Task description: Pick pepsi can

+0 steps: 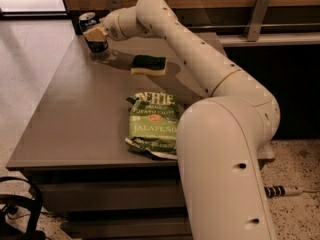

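Observation:
The pepsi can (pixel 91 23), dark blue with a silver top rim, is at the far left corner of the grey table (pixel 75 114). My gripper (pixel 96 35) is at the can, with a tan finger pad (pixel 95 33) pressed against its front side. The fingers are shut on the can. The can looks slightly tilted, with its base just above or at the table top and a shadow beneath it. My arm reaches across the table from the lower right.
A green and yellow sponge (pixel 148 64) lies right of the can. A green jalapeño chip bag (pixel 152 124) lies flat at mid-table near my arm's base. A wooden wall and rail run behind the table. Floor lies to the left.

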`<state>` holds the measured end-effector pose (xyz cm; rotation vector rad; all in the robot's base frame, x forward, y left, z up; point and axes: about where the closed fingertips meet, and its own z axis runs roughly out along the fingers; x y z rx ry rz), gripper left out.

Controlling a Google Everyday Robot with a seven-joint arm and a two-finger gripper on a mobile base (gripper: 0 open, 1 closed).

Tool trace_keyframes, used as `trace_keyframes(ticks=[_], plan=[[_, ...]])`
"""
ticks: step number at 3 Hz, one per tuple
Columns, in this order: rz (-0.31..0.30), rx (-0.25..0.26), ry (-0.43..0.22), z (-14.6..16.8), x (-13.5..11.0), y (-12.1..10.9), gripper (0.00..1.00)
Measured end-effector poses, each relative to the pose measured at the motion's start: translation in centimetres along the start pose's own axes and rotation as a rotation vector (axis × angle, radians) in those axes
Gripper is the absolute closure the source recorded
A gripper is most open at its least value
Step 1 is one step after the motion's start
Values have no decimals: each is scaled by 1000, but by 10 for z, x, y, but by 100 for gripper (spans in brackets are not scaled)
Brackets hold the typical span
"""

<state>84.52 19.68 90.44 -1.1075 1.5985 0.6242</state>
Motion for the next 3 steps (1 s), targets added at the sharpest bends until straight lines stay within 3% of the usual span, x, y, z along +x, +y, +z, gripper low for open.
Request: trace_keyframes(ticks=[3], plan=[[-78,-58,-22,-74,-36,3,100]])
